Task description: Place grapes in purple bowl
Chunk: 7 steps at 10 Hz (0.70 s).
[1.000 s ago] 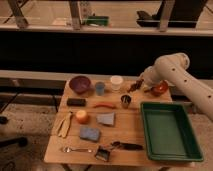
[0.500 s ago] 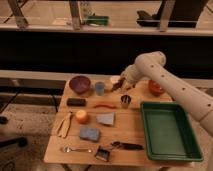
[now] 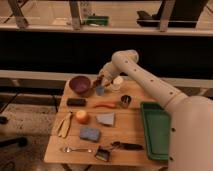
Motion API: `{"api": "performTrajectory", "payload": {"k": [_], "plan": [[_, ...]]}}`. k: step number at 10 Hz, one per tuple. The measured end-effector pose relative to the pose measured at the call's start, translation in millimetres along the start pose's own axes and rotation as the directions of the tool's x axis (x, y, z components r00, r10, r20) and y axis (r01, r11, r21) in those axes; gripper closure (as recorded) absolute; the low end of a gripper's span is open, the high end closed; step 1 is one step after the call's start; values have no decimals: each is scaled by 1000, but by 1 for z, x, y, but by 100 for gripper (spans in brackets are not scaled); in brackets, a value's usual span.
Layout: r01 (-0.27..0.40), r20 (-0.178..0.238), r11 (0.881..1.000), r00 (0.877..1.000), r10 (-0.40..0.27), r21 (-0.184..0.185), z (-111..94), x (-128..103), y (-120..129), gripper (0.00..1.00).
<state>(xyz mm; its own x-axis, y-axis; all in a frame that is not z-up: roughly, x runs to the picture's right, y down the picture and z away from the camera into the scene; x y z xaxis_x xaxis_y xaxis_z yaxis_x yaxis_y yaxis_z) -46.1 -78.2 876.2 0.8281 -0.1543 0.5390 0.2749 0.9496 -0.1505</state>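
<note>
Since half a second ago the arm has swung further toward the bench's [image 3: 131, 131] far left corner, and the end effector [image 3: 98, 81] now hangs just right of the purple bowl [image 3: 80, 84], above a blue cup [image 3: 100, 89]. Something dark, apparently the grapes [image 3: 96, 80], sits at its tip, and it is pinched shut. The bowl's contents cannot be made out. The green tray [image 3: 156, 129] lies along the right edge.
</note>
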Motion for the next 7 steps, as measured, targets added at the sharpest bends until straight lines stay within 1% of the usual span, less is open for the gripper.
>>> {"api": "performTrajectory", "payload": {"k": [2, 3, 4, 6, 7], "plan": [[45, 52, 999, 998, -45, 2, 27, -24, -18, 100], [74, 88, 997, 993, -74, 6, 43, -40, -29, 100], [106, 129, 994, 986, -107, 14, 57, -57, -39, 100], [143, 184, 989, 972, -145, 24, 73, -77, -47, 100], [160, 204, 987, 966, -162, 29, 78, -87, -50, 100]]}}
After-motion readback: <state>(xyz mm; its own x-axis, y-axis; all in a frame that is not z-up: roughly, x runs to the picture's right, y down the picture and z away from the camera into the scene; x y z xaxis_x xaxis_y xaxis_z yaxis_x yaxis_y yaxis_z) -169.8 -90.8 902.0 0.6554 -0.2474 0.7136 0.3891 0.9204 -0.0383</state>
